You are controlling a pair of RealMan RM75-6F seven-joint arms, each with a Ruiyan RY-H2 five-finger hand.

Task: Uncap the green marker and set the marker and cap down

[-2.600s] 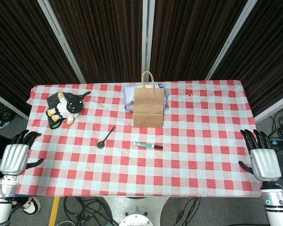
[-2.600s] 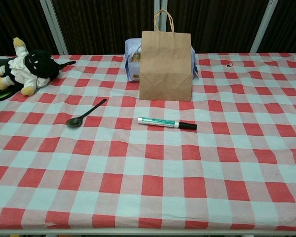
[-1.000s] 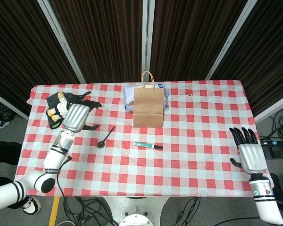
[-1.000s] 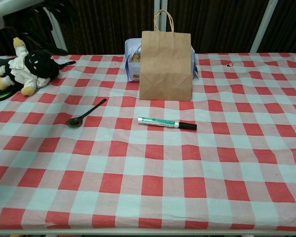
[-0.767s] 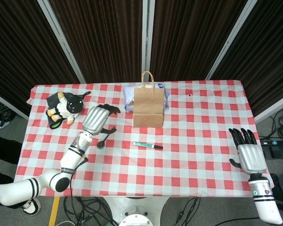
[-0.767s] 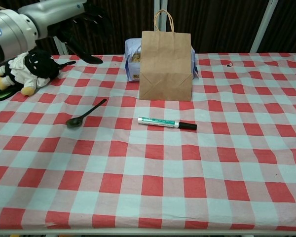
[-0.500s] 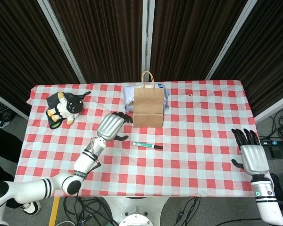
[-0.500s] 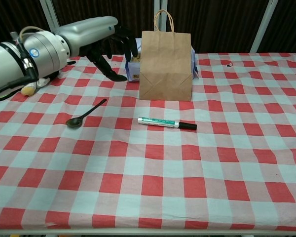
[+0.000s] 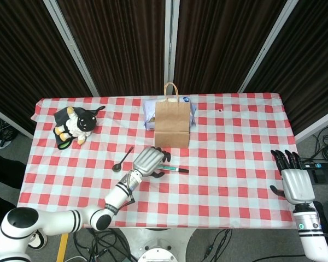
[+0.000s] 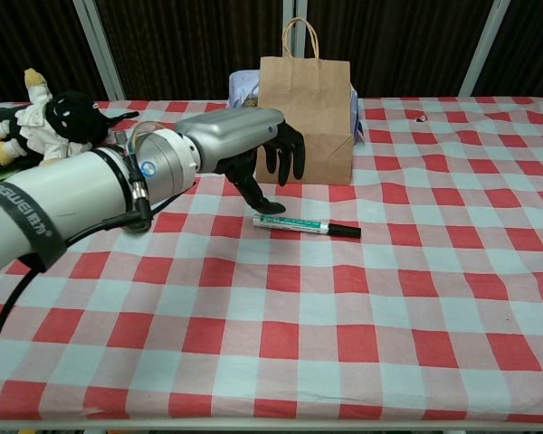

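Note:
The green marker lies flat on the checked cloth in front of the paper bag, its black cap pointing right. My left hand hovers just above the marker's left end, fingers spread and curved downward, holding nothing. In the head view it covers that end of the marker. The thumb reaches down close to the marker; I cannot tell whether it touches. My right hand is at the table's right edge, fingers extended, empty, and shows only in the head view.
A brown paper bag stands right behind the marker, with a bluish box behind it. A dark spoon lies left of the hand. A plush toy sits at the far left.
My left hand has swept from beside the bag's left side, down and right, to just over the marker. The right hand has barely moved. The marker has not moved.

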